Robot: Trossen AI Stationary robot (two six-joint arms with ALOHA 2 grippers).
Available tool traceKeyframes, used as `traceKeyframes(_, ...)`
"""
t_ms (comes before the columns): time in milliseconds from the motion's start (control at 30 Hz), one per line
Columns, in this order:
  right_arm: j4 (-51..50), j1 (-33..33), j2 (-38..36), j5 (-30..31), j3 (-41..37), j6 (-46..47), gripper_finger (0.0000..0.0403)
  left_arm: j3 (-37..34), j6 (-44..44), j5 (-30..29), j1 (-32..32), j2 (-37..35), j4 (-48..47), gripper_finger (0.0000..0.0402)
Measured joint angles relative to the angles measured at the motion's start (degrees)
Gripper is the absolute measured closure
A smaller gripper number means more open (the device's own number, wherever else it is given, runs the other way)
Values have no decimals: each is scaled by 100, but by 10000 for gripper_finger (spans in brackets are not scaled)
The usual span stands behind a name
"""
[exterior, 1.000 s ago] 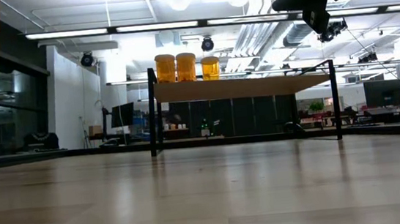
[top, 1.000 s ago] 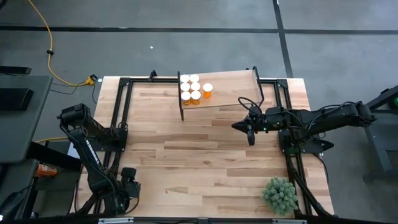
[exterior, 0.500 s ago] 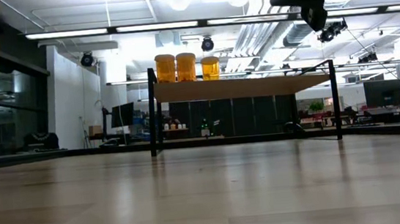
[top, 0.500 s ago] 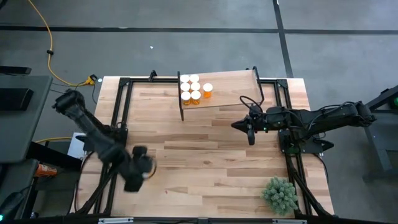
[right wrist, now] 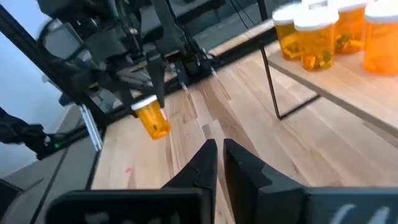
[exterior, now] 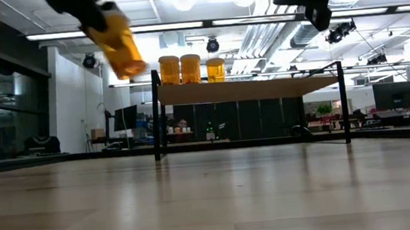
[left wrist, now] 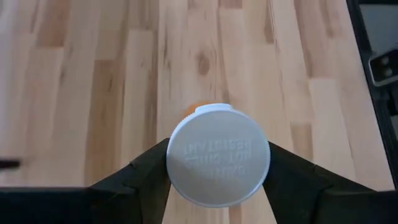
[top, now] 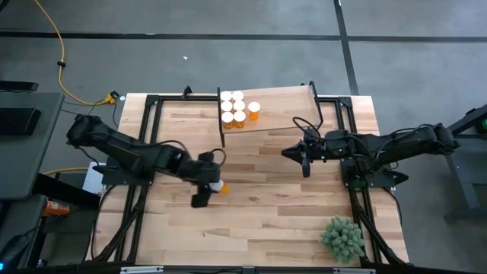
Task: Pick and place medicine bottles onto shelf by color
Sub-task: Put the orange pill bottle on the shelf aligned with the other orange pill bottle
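My left gripper (top: 210, 185) is above the middle of the table, shut on an orange medicine bottle (exterior: 120, 45) with a white cap (left wrist: 217, 154). The right wrist view shows this bottle (right wrist: 153, 119) tilted in the air. The shelf (top: 281, 114) stands at the table's far edge. Several medicine bottles (top: 233, 108) stand on their bases at its left end, with one more (top: 254, 110) beside them. My right gripper (top: 306, 166) hovers shut and empty in front of the shelf's right half; its fingers (right wrist: 219, 158) point toward the left arm. My left gripper pinches the bottle's cap end (left wrist: 175, 163) between its two fingers (left wrist: 147, 175), one on each side. The fingers slant down from the table's left side. The bottle is lifted clear and tilted, with its cap toward the wrist and its base (exterior: 134, 66) pointing down and away.
A small green plant (top: 342, 237) stands at the near right corner. Black frame rails (top: 144, 129) run along the table's left and right sides. Bare tabletop (top: 259, 205) lies between the arms and in front of the shelf.
My left gripper has swung from the table's near left corner toward the middle, rising as it went. The orange bottle it carries has come into the low view at the upper left.
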Motion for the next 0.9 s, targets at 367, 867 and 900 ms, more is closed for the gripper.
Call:
traceKeyframes(367,-18,18,384,83,-2,0,315,4,-157,626,619,884,1168,192)
traceKeyframes(867,881,16,1515,-196,21,-4,94,4,-193,612,788,948,1389,192)
traceKeyframes(900,838,17,1571,-213,67,0,83,4,-193,613,790,948,1390,192)
